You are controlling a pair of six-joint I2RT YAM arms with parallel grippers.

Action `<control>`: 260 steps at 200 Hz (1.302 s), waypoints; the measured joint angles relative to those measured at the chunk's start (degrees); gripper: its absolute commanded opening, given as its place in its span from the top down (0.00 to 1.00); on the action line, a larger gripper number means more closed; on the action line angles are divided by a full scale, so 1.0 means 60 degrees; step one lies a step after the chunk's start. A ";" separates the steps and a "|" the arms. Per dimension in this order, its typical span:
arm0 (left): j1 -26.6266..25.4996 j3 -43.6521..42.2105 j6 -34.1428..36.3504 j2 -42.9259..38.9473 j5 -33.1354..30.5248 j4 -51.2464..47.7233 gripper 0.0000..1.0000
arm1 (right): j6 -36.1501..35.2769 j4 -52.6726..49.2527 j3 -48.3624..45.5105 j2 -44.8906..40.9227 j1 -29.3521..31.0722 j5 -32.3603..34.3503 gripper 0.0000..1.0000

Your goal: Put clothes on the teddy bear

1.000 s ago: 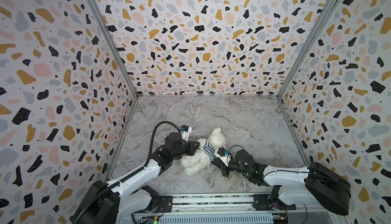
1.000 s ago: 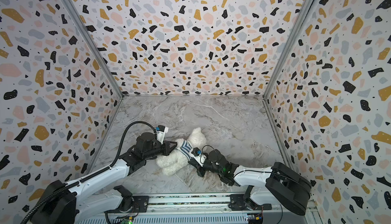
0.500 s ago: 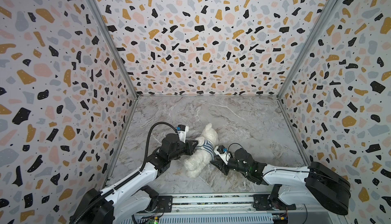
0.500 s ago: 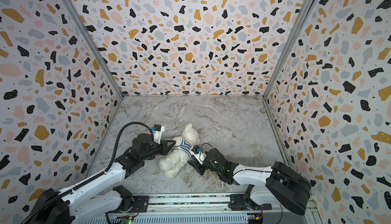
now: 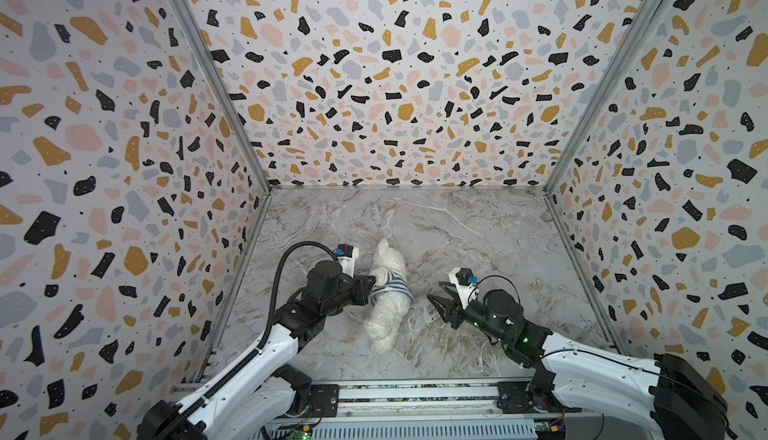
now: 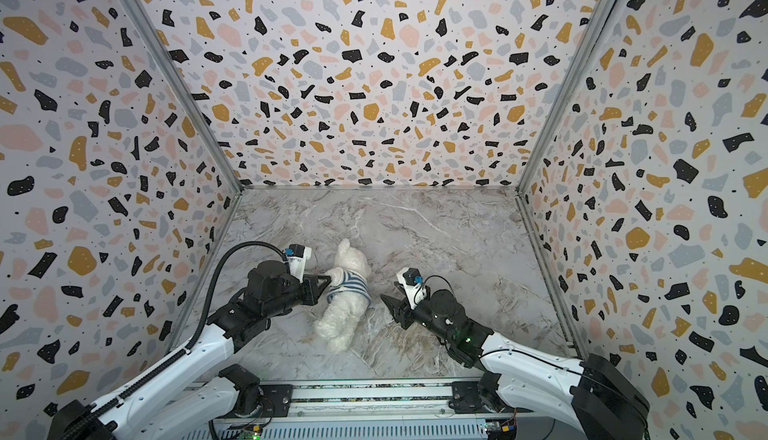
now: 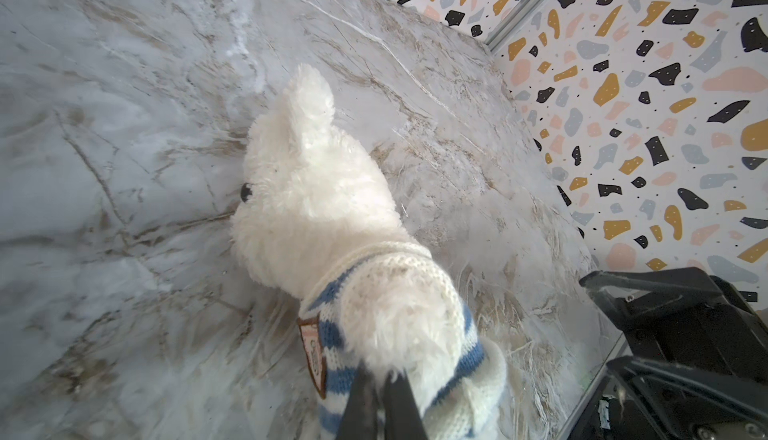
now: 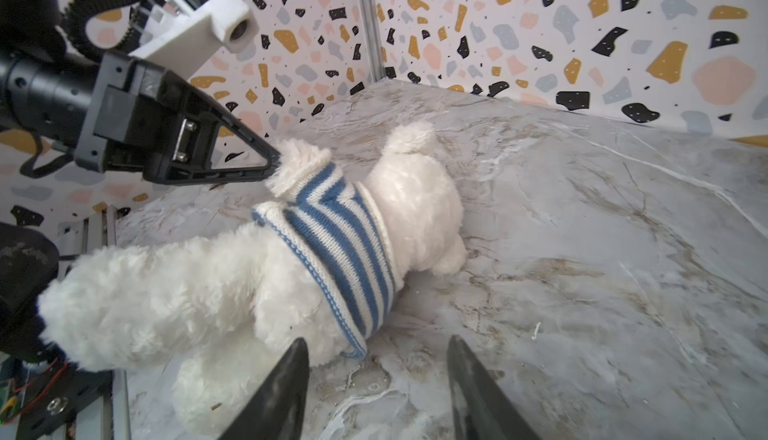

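Marble table [image 5: 457, 230], lower centre: teddy bear [image 5: 386, 321] lies head-up. My left pincer [image 5: 375, 280] clamps its paw. My right pincer [image 5: 435, 291] stands open and empty at its right.

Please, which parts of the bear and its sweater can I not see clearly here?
1. Face of the teddy bear: turned from the camera in both top views; the left wrist view shows only one eye.
2. Badge on the sweater: writing blurred, left wrist view.
3. Second arm: in no view; its body seems to cover it.
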 measured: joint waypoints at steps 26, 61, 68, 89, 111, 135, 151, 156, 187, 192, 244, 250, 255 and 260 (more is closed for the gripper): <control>0.0004 0.0313 0.0109 -0.0437 -0.0583 -0.0678 1.00 | 0.0255 -0.0335 -0.0200 -0.0656 -0.0233 0.0219 0.39; 0.0029 0.0353 0.0040 -0.0867 -0.1155 -0.1133 1.00 | 0.0470 -0.0798 -0.0288 -0.1224 -0.0510 0.0448 0.38; 0.0033 0.0346 -0.0033 -0.0892 -0.1151 -0.1096 1.00 | 0.0503 -0.0863 -0.0288 -0.1271 -0.0561 0.0459 0.38; 0.0036 0.0175 -0.0350 -0.0878 -0.0947 -0.0568 1.00 | 0.0583 -0.0976 -0.0302 -0.1337 -0.0688 0.0514 0.38; 0.0036 -0.0095 -0.0627 -0.0627 -0.0736 -0.0055 1.00 | 0.0681 -0.1060 -0.0353 -0.1421 -0.0769 0.0546 0.38; -0.0055 -0.0397 -0.0871 -0.0419 -0.0586 0.0423 1.00 | 0.0736 -0.1260 -0.0386 -0.1683 -0.0820 0.0554 0.38; -0.0237 -0.0550 -0.1016 -0.0346 -0.0557 0.0761 1.00 | 0.0750 -0.1406 -0.0386 -0.1949 -0.0863 0.0550 0.37; -0.0339 -0.0576 -0.1075 -0.0302 -0.0557 0.0841 1.00 | 0.0750 -0.1428 -0.0386 -0.2033 -0.0882 0.0550 0.37; -0.1191 -0.0579 -0.1188 0.0262 -0.0630 0.1271 1.00 | 0.0794 -0.1446 -0.0386 -0.2357 -0.1104 0.0525 0.36; -0.1293 -0.0579 -0.1206 0.0368 -0.0634 0.1326 1.00 | 0.0812 -0.1446 -0.0386 -0.2364 -0.1147 0.0514 0.36; -0.1880 -0.0576 -0.1490 0.1603 -0.0739 0.2404 0.94 | 0.0911 -0.1872 -0.0390 -0.2419 -0.1355 0.0627 0.34; -0.1912 -0.0572 -0.1512 0.1767 -0.0754 0.2535 0.93 | 0.0933 -0.1934 -0.0401 -0.2499 -0.1377 0.0663 0.34; -0.1931 -0.0565 -0.1537 0.1894 -0.0758 0.2619 0.92 | 0.0943 -0.1953 -0.0419 -0.2579 -0.1395 0.0692 0.33; -0.1956 -0.0565 -0.1555 0.2004 -0.0761 0.2725 0.92 | 0.0962 -0.1982 -0.0430 -0.2659 -0.1417 0.0714 0.33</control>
